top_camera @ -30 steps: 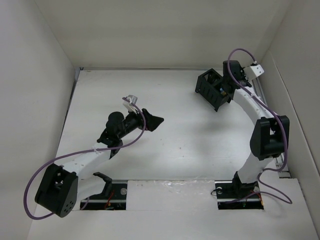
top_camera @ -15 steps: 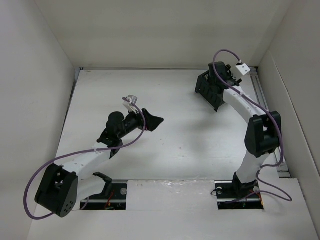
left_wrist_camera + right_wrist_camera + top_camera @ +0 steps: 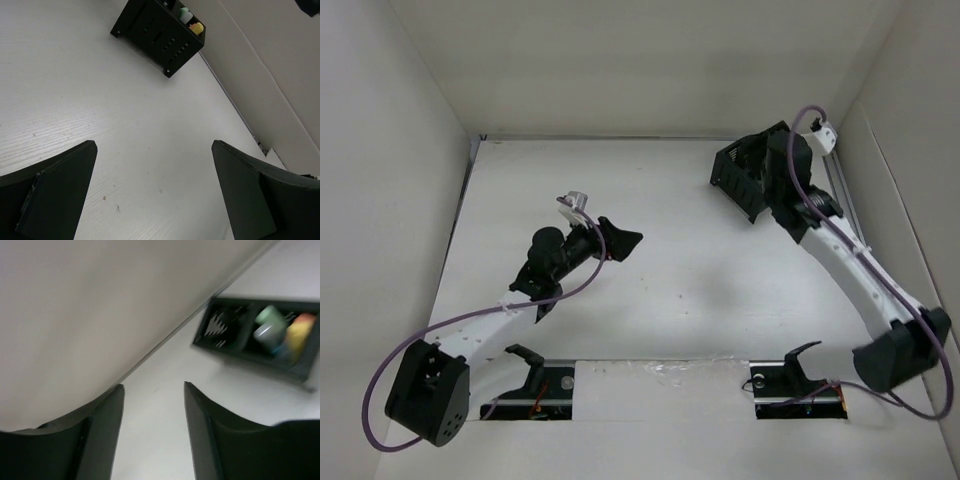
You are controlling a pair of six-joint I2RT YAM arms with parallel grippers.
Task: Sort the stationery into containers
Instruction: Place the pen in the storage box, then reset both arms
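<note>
Take the black mesh organizer (image 3: pixel 745 182) as your reference. It stands upright on the white table (image 3: pixel 670 300).

In the left wrist view you see 2 marker tops poking out of the organizer's compartment at the wall-side end: a green marker (image 3: pixel 185 12) and a yellow marker (image 3: pixel 197 28) just beside it. The right wrist view is blurred; it shows a pale blue marker (image 3: pixel 267 334) packed in with them, apparently in that same compartment, though you cannot be sure at this sharpness.

Your left gripper (image 3: pixel 154 150) hangs over bare table well apart from the organizer, on its near left side. Its jaws are spread as wide as they go, with nothing between them.

Your right gripper (image 3: pixel 153 386) is just beside the organizer, on the side toward the wall (image 3: pixel 100 315). Its jaws stand partly apart with a clear gap, and only table shows through that gap. It grips nothing and does not touch the organizer.
</note>
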